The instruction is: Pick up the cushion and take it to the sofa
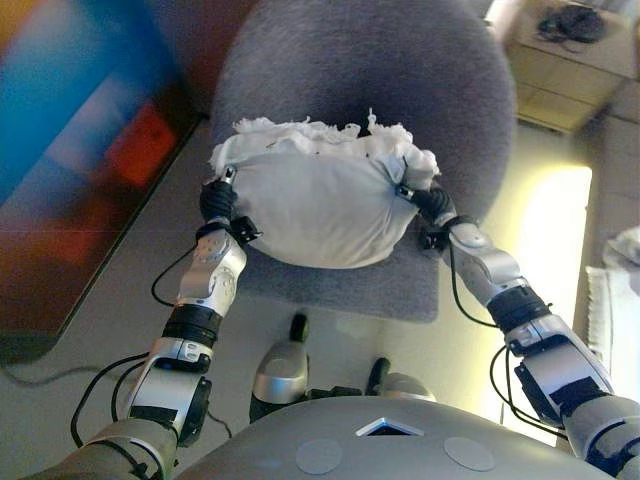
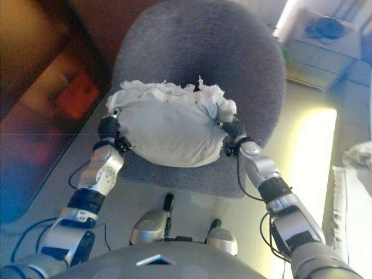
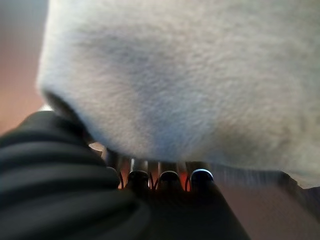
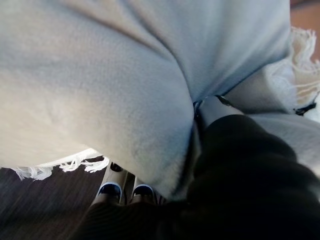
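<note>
A white cushion with a fringed far edge is held between my two hands over the seat of a round grey upholstered chair. My left hand grips its left end, thumb on top and fingers underneath. My right hand grips its right end; the right wrist view shows its thumb pressed into a crease of the cushion and its fingers beneath. The cushion fills the left wrist view. Whether its underside touches the seat is hidden.
A large dark panel with red and blue patches lies on the floor to the left. A pale box with a dark object on it stands at the far right. A white cloth shows at the right edge.
</note>
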Motion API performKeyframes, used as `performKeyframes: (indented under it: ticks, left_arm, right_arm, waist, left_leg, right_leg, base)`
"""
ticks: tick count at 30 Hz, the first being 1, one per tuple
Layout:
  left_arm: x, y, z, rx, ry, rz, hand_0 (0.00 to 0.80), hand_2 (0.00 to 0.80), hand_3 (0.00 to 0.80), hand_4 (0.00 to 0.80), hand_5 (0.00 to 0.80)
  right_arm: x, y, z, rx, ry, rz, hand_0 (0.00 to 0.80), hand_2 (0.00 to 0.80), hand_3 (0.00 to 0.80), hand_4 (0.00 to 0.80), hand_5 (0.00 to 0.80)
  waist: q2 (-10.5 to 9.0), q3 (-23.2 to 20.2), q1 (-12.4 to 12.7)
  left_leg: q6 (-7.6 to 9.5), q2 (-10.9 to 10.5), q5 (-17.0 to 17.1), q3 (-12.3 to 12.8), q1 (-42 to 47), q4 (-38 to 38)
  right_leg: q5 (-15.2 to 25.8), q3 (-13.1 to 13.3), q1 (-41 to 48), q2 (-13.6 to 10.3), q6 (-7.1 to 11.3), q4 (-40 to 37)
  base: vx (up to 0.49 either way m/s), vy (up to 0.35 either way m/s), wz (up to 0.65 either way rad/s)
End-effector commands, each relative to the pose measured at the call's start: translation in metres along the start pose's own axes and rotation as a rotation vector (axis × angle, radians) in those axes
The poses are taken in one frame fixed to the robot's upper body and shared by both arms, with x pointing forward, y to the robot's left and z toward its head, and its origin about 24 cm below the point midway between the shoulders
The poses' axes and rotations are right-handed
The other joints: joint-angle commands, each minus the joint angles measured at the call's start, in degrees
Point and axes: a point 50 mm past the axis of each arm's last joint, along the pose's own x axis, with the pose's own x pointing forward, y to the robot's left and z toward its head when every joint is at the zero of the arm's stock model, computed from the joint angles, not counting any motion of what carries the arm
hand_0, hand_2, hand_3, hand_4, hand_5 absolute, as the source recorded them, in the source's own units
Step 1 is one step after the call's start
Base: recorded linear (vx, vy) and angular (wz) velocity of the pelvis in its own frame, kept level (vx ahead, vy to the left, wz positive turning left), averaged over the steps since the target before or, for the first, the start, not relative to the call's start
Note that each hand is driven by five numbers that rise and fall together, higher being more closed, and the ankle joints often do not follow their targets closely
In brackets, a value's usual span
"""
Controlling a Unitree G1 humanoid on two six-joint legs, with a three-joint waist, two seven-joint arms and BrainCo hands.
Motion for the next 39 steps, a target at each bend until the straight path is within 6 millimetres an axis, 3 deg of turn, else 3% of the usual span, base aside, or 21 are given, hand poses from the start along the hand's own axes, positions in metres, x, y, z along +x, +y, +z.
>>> performKeyframes:
  ticks: [1, 7, 15, 28, 34, 36, 39]
  left_arm:
    - [0.004, -0.039, 0.053, -0.056, -0.221, -0.141, 0.8, 0.8, 0.8, 0.8, 0.8]
    - [0.019, -0.051, 0.065, -0.013, -0.236, -0.176, 0.8, 0.8, 0.8, 0.8, 0.8]
    - [0.035, -0.068, 0.128, -0.006, -0.387, -0.231, 0.8, 0.8, 0.8, 0.8, 0.8]
    - [0.027, -0.084, 0.148, -0.055, -0.436, -0.28, 0.8, 0.8, 0.8, 0.8, 0.8]
    - [0.026, -0.088, 0.155, -0.073, -0.434, -0.277, 0.8, 0.8, 0.8, 0.8, 0.8]
    - [0.028, -0.085, 0.159, -0.074, -0.445, -0.254, 0.8, 0.8, 0.8, 0.8, 0.8]
    - [0.029, -0.084, 0.155, -0.081, -0.442, -0.227, 0.8, 0.8, 0.8, 0.8, 0.8]
  right_arm:
    - [0.014, 0.047, 0.094, 0.096, -0.311, 0.14, 0.8, 0.8, 0.8, 0.8, 0.8]
    - [0.026, 0.049, 0.128, 0.074, -0.361, 0.069, 0.8, 0.8, 0.8, 0.8, 0.8]
    - [0.026, 0.048, 0.171, 0.09, -0.484, 0.039, 0.8, 0.8, 0.8, 0.8, 0.8]
    - [0.01, 0.018, 0.208, 0.039, -0.583, -0.054, 0.8, 0.8, 0.8, 0.8, 0.8]
    - [0.01, 0.017, 0.214, -0.091, -0.554, -0.033, 0.8, 0.8, 0.8, 0.8, 0.8]
    - [0.01, 0.024, 0.219, -0.088, -0.576, -0.017, 0.8, 0.8, 0.8, 0.8, 0.8]
    - [0.011, 0.039, 0.216, -0.056, -0.584, 0.023, 0.8, 0.8, 0.8, 0.8, 0.8]
  waist:
    - [-3.78, 0.06, 3.77]
    - [-5.0, 3.9, 5.43]
    - [-5.15, 8.41, 5.06]
    - [-6.64, 9.6, 3.73]
    - [-7.87, 10.07, 3.85]
    - [-8.12, 11.02, 3.81]
    - [-6.81, 12.26, 3.22]
  left_leg:
    - [-3.76, 1.81, -1.21, -0.29, -7.31, 7.66]
    - [-4.55, 2.29, -0.89, -1.88, -11.56, 10.44]
    - [-4.92, 2.02, -1.01, -2.08, -18.5, 14.7]
    - [-5.08, 2.2, -0.96, 0.21, -20.03, 14.37]
    - [-5.09, 2.27, -1.4, 0.41, -20.61, 15.9]
    - [-4.74, 2.4, -4.11, 0.45, -22.06, 21.4]
    - [-2.86, 1.94, -9.1, 0.6, -24.21, 30.52]
  right_leg:
    - [3.51, 0.01, -5.72, -6.01, 0.27, 6.19]
    - [3.39, -0.78, -7.23, -5.04, -0.11, 6.9]
    - [3.92, -1.02, -11.98, -5.01, 0.13, 8.19]
    - [5.29, -0.26, -12.34, -5.17, 1.68, 5.38]
    - [5.44, -0.46, -13.09, -5.63, 1.85, 6.21]
    - [3.96, 0.14, -14.9, -6.15, 1.23, 10.2]
    - [-0.32, 1.47, -19.59, -7.25, -1.05, 21.51]
  base:
    - [-0.243, -0.068, 0.43]
    - [-0.098, -0.039, 0.24]
    - [-0.094, -0.009, 0.04]
    - [0.016, 0.013, -0.02]
    - [0.016, -0.033, 0.0]
    - [-0.049, 0.012, 0.01]
    - [-0.004, 0.128, 0.03]
